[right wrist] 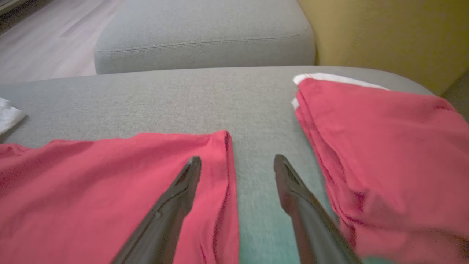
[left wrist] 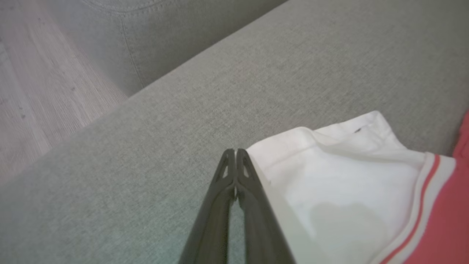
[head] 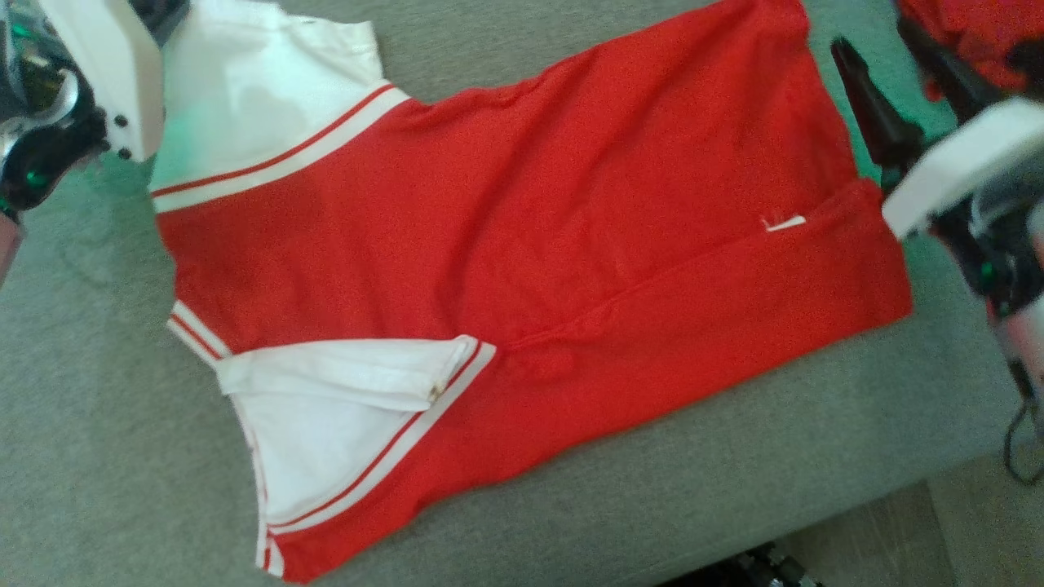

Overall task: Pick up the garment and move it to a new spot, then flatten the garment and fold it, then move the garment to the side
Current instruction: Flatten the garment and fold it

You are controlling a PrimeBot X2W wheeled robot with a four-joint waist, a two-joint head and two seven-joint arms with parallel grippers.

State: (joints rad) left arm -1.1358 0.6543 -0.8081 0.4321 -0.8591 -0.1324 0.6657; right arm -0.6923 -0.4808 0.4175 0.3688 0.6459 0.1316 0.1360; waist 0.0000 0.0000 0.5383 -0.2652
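Note:
The garment (head: 522,244) is a red top with white sleeves and red-white trim, spread flat on the grey sofa cushion (head: 98,424). One white sleeve (head: 342,408) lies folded inward near the front. The other white sleeve (left wrist: 340,179) sits at the far left. My left gripper (left wrist: 235,151) is shut with its tips together, right beside that sleeve's edge, and nothing shows between its fingers. My right gripper (right wrist: 238,163) is open above the garment's hem corner (right wrist: 216,146): one finger is over the red cloth, the other over bare cushion. The same gripper (head: 873,41) appears dark at the upper right.
A second red garment (right wrist: 384,154) lies folded just right of my right gripper, also visible at the corner (head: 971,33). The cushion's front edge drops to wooden floor (head: 979,522). Another grey cushion (right wrist: 205,33) and a yellow surface (right wrist: 384,33) stand beyond.

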